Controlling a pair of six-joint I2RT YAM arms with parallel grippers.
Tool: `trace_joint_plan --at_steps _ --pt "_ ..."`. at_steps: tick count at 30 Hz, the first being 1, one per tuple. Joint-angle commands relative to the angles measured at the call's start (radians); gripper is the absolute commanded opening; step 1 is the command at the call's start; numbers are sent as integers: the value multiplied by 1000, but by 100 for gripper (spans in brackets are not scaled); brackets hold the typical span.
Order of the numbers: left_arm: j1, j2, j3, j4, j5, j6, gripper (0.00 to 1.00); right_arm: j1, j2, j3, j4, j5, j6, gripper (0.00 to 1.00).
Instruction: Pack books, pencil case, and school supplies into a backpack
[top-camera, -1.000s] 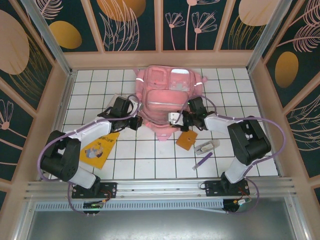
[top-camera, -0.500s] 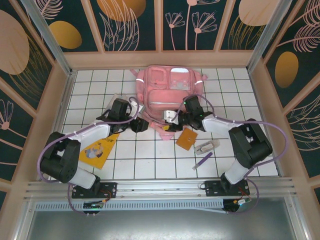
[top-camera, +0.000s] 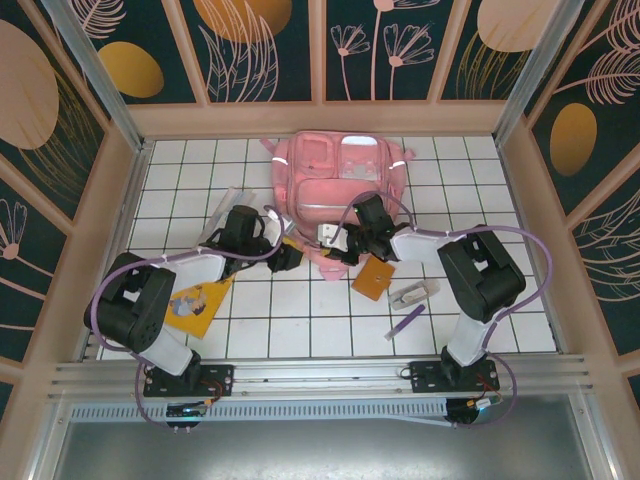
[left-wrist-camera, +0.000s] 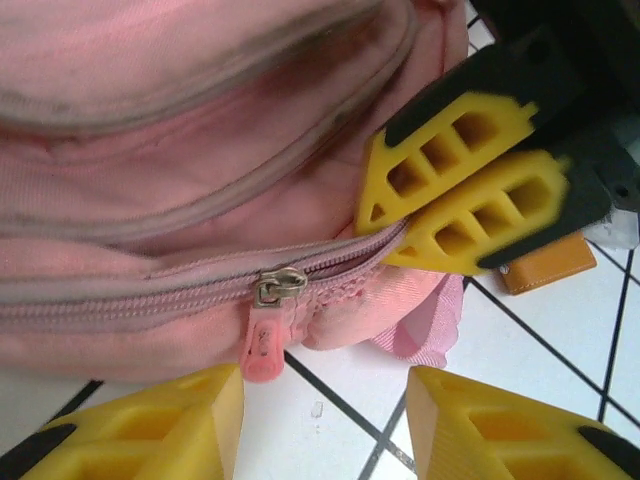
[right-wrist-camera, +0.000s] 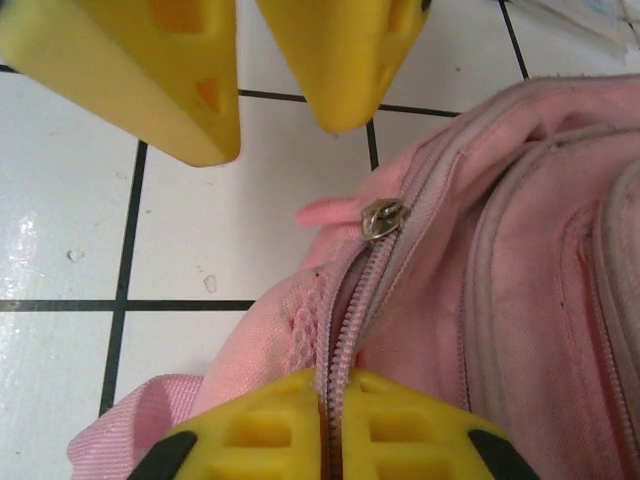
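The pink backpack (top-camera: 335, 185) lies flat at the back middle of the table. My right gripper (right-wrist-camera: 332, 405) is shut on the backpack's zipper seam at its near edge, just below the metal slider (right-wrist-camera: 385, 217). My left gripper (left-wrist-camera: 325, 405) is open facing it, with the pink zipper pull (left-wrist-camera: 262, 340) hanging by its left finger (left-wrist-camera: 140, 425), touching neither pad. The yellow-orange booklet (top-camera: 198, 297) lies under the left arm. The small orange booklet (top-camera: 373, 277), whitish-grey lump (top-camera: 413, 293) and purple pen (top-camera: 405, 322) lie at the right. The clear pencil case (top-camera: 224, 207) sits left of the backpack.
Both grippers (top-camera: 290, 255) (top-camera: 335, 240) crowd together at the backpack's near edge on the white tiled table (top-camera: 290, 325). Wooden walls (top-camera: 120, 190) ring the table. A pink strap loop (left-wrist-camera: 425, 325) sticks out under the bag.
My left gripper went from shut to open and slid right along the backpack's near edge. The right gripper opened, moved left, and shut again on the zipper seam.
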Motion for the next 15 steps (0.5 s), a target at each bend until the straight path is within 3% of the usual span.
trace_joint_plan --at_steps 1,15 --pt "-7 -17 -40 160 34 144 47 6 -35 -6 -24 -18 -50 0" --pt "-74 78 -45 300 -38 196 43 9 -139 -54 33 -126 -62 0"
